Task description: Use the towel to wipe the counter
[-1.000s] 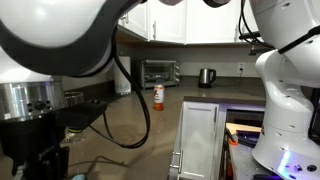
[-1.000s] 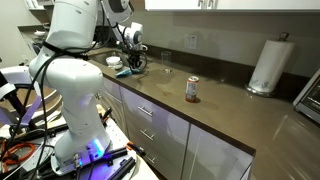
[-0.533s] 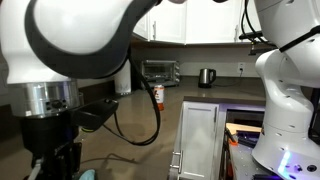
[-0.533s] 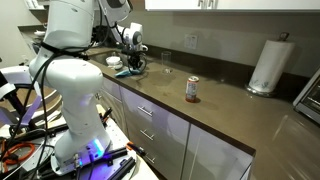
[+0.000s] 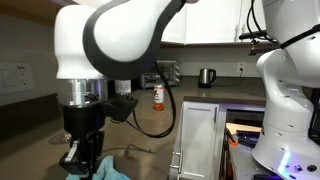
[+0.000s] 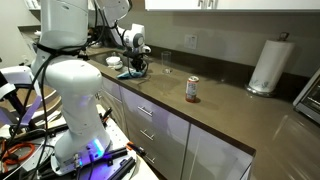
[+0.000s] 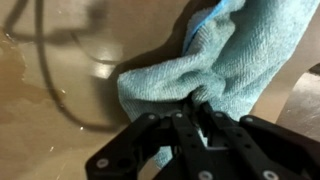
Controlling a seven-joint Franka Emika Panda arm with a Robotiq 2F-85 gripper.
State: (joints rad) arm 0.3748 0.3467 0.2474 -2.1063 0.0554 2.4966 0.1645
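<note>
We see the claw [image 7: 196, 110] pinched shut on a gathered fold of the towel [image 7: 225, 55], bunched beneath it over the tabletop [image 7: 50, 120], and we judge the cloth light, soft and floppy, best gripped at a thick fold.

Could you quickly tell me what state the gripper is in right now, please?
Gripper: closed, pinching a bunched fold of the towel.
</note>
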